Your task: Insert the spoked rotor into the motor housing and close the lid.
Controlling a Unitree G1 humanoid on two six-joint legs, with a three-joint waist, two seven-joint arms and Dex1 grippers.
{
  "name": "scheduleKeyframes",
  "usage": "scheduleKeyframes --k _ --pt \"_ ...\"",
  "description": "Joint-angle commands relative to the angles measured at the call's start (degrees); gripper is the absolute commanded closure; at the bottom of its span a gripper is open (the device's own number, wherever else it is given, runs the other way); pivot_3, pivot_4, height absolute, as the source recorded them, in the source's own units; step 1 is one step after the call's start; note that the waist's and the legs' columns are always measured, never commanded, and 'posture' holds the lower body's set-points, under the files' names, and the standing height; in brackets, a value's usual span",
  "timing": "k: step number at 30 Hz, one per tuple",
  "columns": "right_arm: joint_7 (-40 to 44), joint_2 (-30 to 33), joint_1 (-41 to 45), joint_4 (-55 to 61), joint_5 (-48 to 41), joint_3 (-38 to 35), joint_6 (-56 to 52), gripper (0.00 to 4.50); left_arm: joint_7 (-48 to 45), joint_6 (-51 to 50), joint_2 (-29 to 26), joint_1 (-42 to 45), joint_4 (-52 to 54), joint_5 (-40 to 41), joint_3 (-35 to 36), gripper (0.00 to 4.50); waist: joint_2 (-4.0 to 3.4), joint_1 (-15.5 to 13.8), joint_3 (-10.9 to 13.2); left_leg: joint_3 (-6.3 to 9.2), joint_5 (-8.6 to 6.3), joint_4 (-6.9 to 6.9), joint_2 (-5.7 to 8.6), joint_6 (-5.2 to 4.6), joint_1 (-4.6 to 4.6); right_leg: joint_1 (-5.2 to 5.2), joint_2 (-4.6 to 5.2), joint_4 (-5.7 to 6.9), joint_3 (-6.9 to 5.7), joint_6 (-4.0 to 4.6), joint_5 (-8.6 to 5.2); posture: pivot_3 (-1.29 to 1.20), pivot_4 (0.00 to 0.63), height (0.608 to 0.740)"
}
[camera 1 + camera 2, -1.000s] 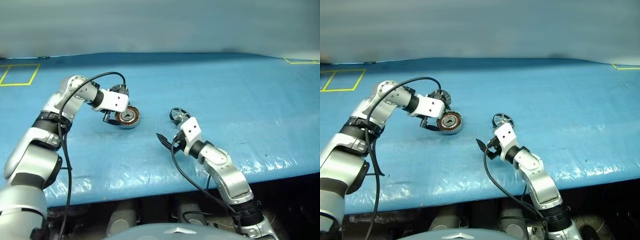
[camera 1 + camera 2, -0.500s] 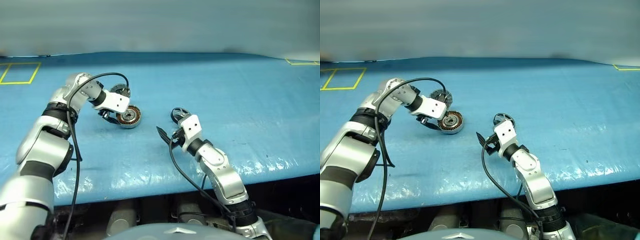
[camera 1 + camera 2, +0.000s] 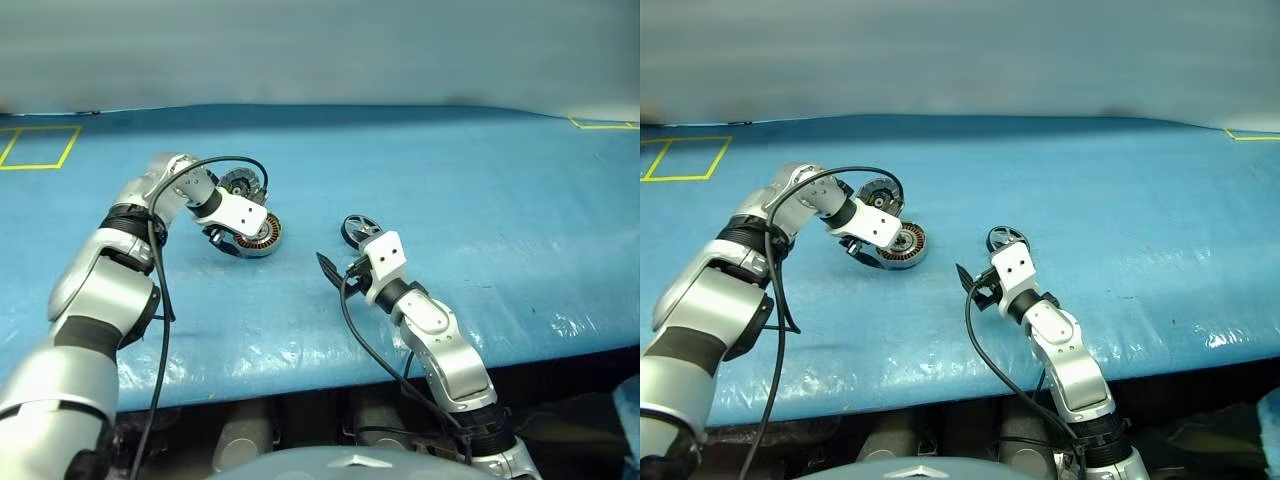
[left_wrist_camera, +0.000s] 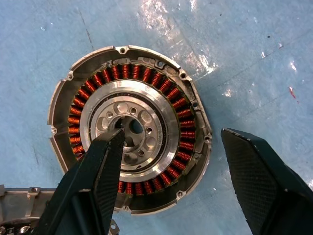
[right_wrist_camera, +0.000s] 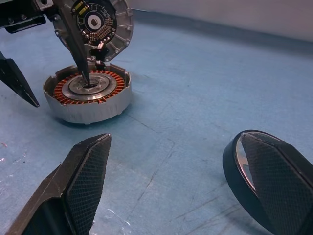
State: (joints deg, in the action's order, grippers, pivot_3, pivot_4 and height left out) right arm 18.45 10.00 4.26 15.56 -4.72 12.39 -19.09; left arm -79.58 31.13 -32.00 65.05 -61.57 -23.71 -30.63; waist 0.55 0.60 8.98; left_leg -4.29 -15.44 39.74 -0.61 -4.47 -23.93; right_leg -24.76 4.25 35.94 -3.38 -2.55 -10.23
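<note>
we see our left jaws [image 4: 166, 181] spread partly open over the motor housing [image 4: 129, 127], holding nothing. one finger [image 4: 98, 181] dips toward the silver centre, though we cannot tell if it touches; the other stands outside the casing, past its rim. the housing sits flat on the blue worktop [image 3: 480, 180], directly beneath these jaws, with its ring of copper windings exposed. the lid [image 5: 95, 22] stands upright behind it, hinged at the far edge of the casing, its inner face turned toward our right jaws [image 5: 181, 186].

our right jaws are wide open and empty, pointing level across the worktop toward the housing. the spoked rotor [image 3: 358, 229] lies just beyond them, on the side away from the housing, well apart from the left jaws.

we judge the rotor light and stiff, but its thin spokes look easy to bend and the rim looks smooth, so we would pinch it across the black rim or by the hub, not by a spoke. the housing looks heavy and rigid; its windings are delicate, so any steadying hold belongs on the outer metal wall. the lid looks rigid, and its ribbed rim should give good purchase for swinging it down.
</note>
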Motion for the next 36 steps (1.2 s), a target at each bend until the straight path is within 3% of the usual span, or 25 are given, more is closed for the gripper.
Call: scheduleKeyframes --k 1,10,14,15,26,36 --pt "-0.41 -0.16 0.05 1.99 0.00 -0.78 0.75 0.00 1.34 1.65 -0.12 1.58 -1.25 -1.11 0.00 1.16 0.00 0.00 0.00 0.00 0.00 0.01 0.00 -0.01 0.00 0.00 0.00 0.00 0.00 -0.01 0.00 0.00 0.150 0.740" --pt "-0.44 0.03 -0.17 2.67 0.07 -0.64 0.44 0.00 3.72 2.47 0.80 0.52 -3.44 -3.90 -1.25 1.16 0.00 0.05 -0.01 -0.08 -0.06 0.12 0.00 -0.11 0.03 0.03 0.00 0.02 0.09 -0.08 0.06 0.00 0.150 0.740" --pt "-0.34 0.17 -0.30 2.99 0.02 -0.69 0.21 0.00 3.85 3.01 0.94 -0.44 -3.48 -4.49 -1.59 2.36 0.00 0.09 -0.02 -0.15 -0.08 0.14 -0.01 -0.13 0.09 0.05 0.00 0.04 0.15 -0.12 0.07 0.00 0.150 0.740" --pt "-0.30 0.25 -0.39 3.16 -0.01 -0.73 0.16 0.00 4.45 3.39 0.90 -0.71 -3.25 -4.74 -1.74 2.41 0.01 0.08 -0.02 -0.16 -0.09 0.14 -0.01 -0.14 0.13 0.07 0.00 0.05 0.17 -0.11 0.07 0.00 0.150 0.740" --pt "0.28 1.41 -0.62 4.63 -0.20 -0.77 -0.59 0.00 4.60 8.02 -0.77 -2.75 -0.74 -4.28 -2.22 2.41 0.01 0.17 -0.04 -0.24 -0.10 0.16 -0.03 -0.17 0.20 0.08 0.00 0.09 0.26 -0.05 0.12 0.00 0.150 0.740" --pt "1.92 7.78 -5.91 9.85 0.09 -2.34 -4.06 0.00 4.56 19.10 -0.76 -4.97 9.35 -4.27 -4.79 2.41 0.03 -0.17 -0.05 -0.42 -0.12 0.21 0.07 -0.20 0.13 0.08 0.17 -0.01 0.30 0.08 0.22 0.00 0.150 0.740"
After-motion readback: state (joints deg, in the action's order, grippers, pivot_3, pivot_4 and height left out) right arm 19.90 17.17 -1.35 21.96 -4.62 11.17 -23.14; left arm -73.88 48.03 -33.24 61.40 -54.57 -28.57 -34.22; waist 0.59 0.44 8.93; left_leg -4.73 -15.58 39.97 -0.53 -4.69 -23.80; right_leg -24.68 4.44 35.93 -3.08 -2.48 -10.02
